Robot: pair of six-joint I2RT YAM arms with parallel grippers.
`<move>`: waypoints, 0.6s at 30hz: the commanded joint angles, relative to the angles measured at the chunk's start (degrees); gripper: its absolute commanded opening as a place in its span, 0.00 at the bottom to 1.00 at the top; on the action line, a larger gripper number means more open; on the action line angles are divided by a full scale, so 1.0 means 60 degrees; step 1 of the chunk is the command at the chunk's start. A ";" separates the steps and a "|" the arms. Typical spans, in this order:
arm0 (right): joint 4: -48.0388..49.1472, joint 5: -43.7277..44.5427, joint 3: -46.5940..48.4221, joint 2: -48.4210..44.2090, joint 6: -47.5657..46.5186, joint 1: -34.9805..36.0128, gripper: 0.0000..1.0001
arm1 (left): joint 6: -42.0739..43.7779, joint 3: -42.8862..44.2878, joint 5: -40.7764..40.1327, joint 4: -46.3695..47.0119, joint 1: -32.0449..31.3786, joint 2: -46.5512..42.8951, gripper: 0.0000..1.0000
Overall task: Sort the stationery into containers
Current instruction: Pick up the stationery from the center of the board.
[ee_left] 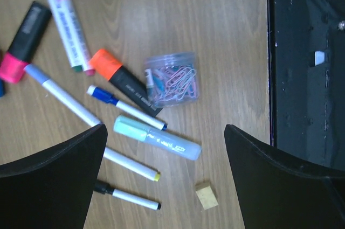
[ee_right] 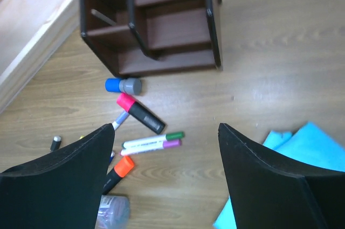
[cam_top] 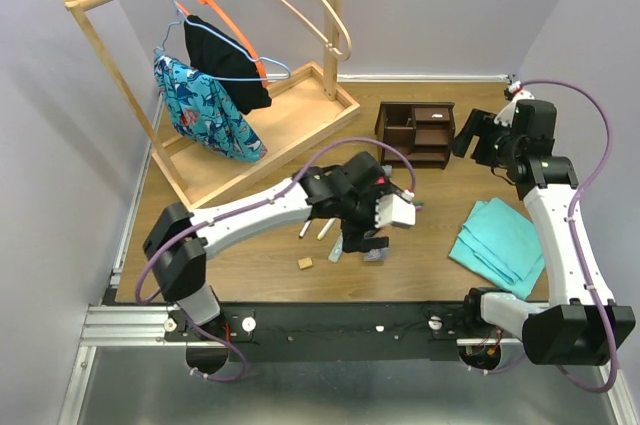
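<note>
The stationery lies loose on the table under my left gripper (ee_left: 164,129), which hangs open above it, holding nothing. Below it are a pale-green-capped marker (ee_left: 156,138), a tan eraser cube (ee_left: 206,195), an orange highlighter (ee_left: 121,81), a clear tub of clips (ee_left: 171,78), a pink-capped highlighter (ee_left: 21,43) and green and purple markers (ee_left: 67,24). The dark brown organizer (ee_right: 211,19) stands at the back. My right gripper (ee_right: 166,126) hovers open beside it with nothing between its fingers. A slim item leans in the organizer's left compartment (ee_right: 102,18). The round cup is out of view.
A folded teal cloth (cam_top: 500,240) lies at the right by the right arm. A pale wooden clothes rack (cam_top: 300,110) with hangers and garments fills the back left. A blue and grey cylinder (ee_right: 123,85) lies just in front of the organizer.
</note>
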 commanded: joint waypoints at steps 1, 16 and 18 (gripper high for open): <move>-0.0557 -0.0817 -0.0812 -0.0222 0.1369 -0.0351 0.85 | 0.0652 0.0513 -0.0645 -0.0473 -0.0557 0.0937 0.99; 0.0146 -0.1376 -0.1883 -0.1174 0.1636 -0.0629 0.85 | 0.0639 0.0733 -0.1905 0.0318 -0.1187 0.2257 0.99; 0.0132 -0.1405 -0.1971 -0.1233 0.1636 -0.0658 0.85 | 0.0507 0.0763 -0.1861 0.0362 -0.1188 0.2389 0.99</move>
